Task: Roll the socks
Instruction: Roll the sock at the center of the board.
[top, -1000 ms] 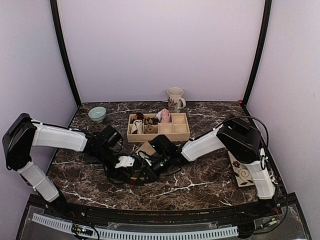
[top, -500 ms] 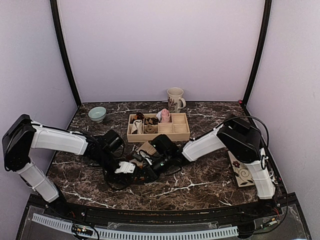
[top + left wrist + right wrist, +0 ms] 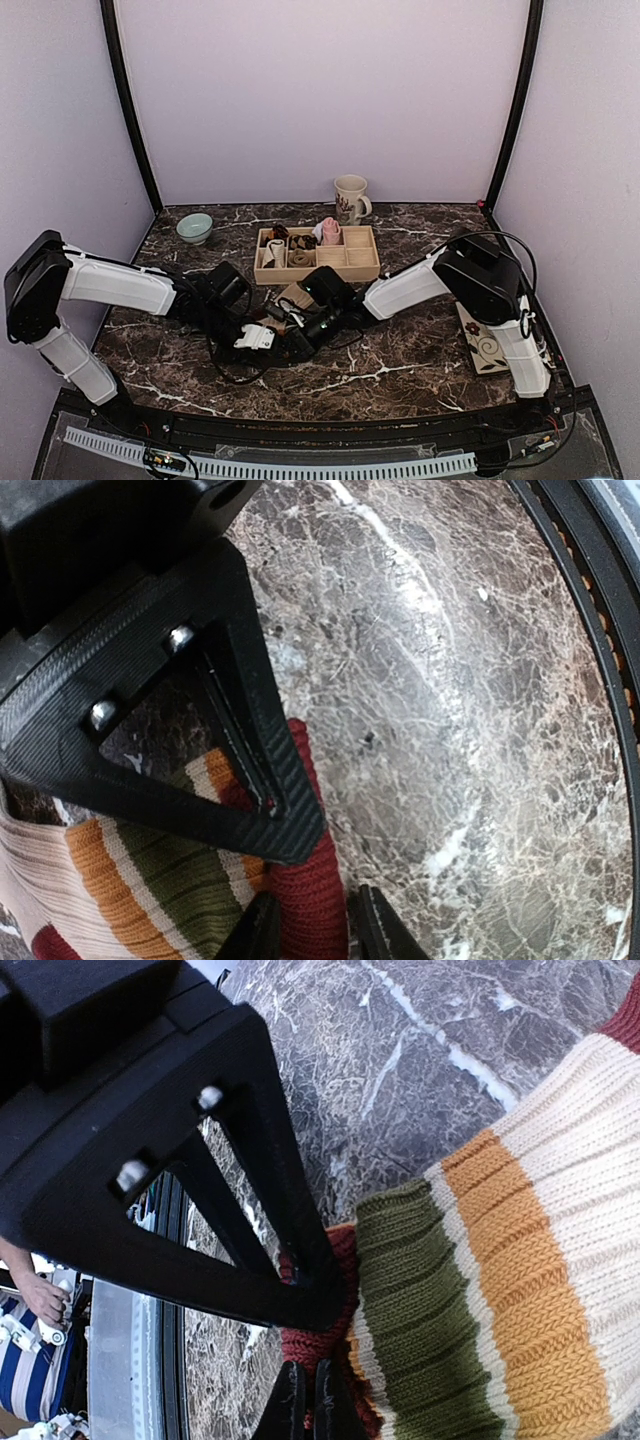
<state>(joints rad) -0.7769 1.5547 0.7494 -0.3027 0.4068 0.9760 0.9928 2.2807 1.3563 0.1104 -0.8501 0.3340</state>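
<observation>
The counter is a dark brown marble slab with white veins, smooth and a little shiny. Two arms with white shells and black joints reach over it, the left arm and the right arm, and they meet low near the middle of the counter. Behind them stands a flat box of pale wood, divided in square compartments. Some of them hold small cream, brown and dark bundles. Further back is a cream mug with a dark flower pattern, and at the back left a round pale green bowl. At the right edge a cream tile with curly ornaments lies flat, partly under the right arm.

The tan sock lies on the counter in front of the box, between the two grippers. It is a thick ribbed knit, with cream, orange and olive green bands and a dark red cuff.

The left gripper is made of black ribbed plastic with triangular fingers. It is closing on the dark red cuff, which is bunched between the fingers. The right gripper is clenched tightly on the edge of the same red cuff.
</observation>
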